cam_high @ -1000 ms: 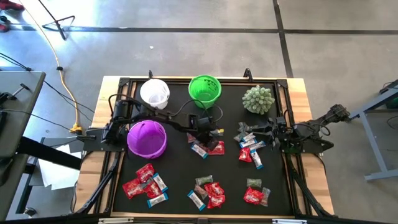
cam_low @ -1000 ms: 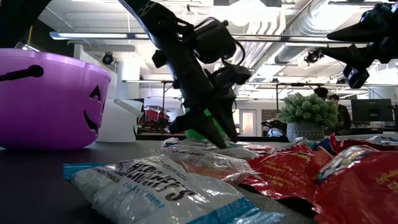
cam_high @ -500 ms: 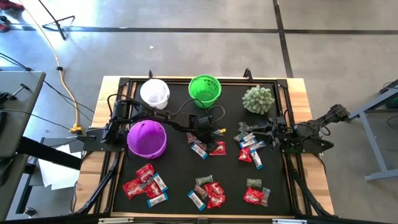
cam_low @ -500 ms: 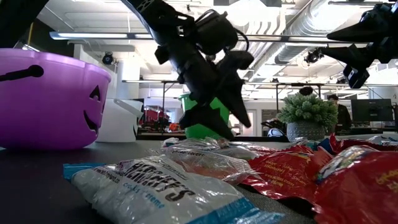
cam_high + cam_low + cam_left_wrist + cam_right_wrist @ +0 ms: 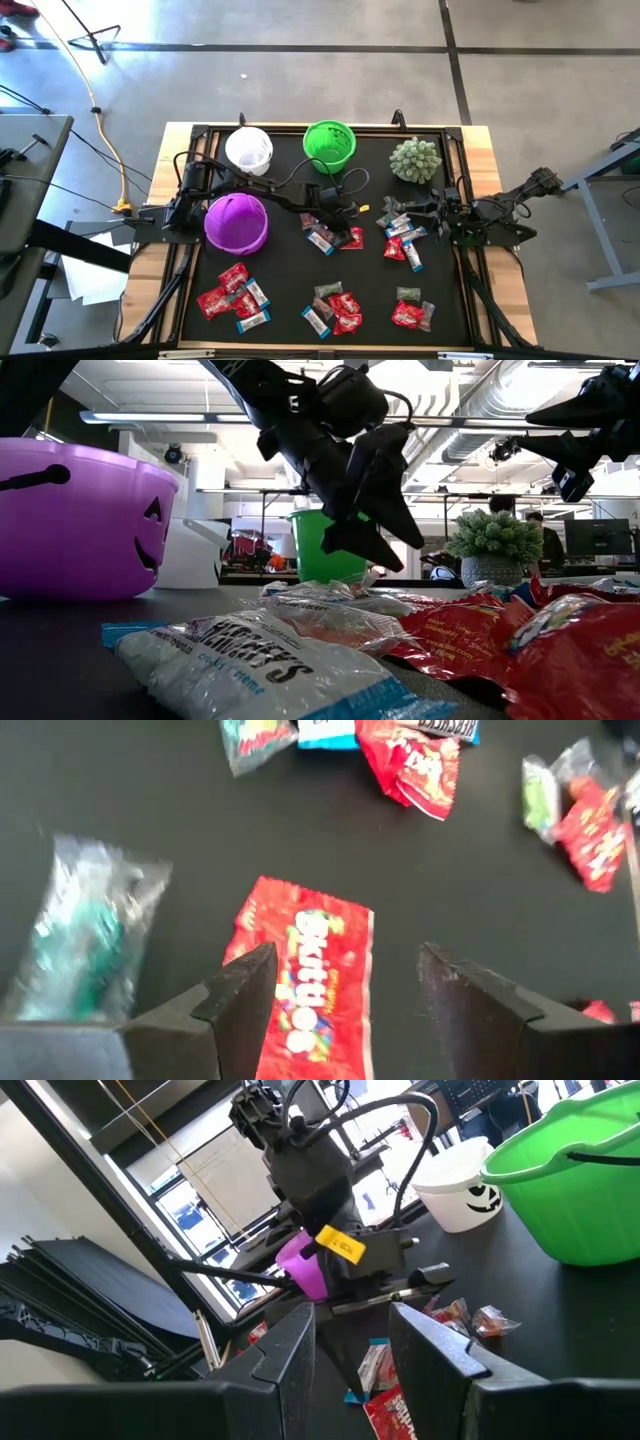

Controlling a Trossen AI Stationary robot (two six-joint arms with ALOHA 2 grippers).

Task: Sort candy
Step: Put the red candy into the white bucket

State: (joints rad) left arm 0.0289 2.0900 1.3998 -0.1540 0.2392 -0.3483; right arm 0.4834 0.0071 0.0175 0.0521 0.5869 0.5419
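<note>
Fingers apart on left gripper [image 5: 345, 1010], hovering mid-mat over red Skittles packet [image 5: 305, 985]; right gripper [image 5: 350, 1355] parted, empty, near right edge

A purple pumpkin-face bucket [image 5: 237, 222] sits at the black mat's [image 5: 290, 290] left edge, w/ a white cup [image 5: 249, 149] and green bucket [image 5: 329, 142] along the far side — spiky pale-green potted plant further right.

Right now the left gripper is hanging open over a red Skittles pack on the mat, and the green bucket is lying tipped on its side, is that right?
Not quite. The green bucket stands upright, as the low view shows. The left gripper does hang open over the red Skittles pack.
</note>
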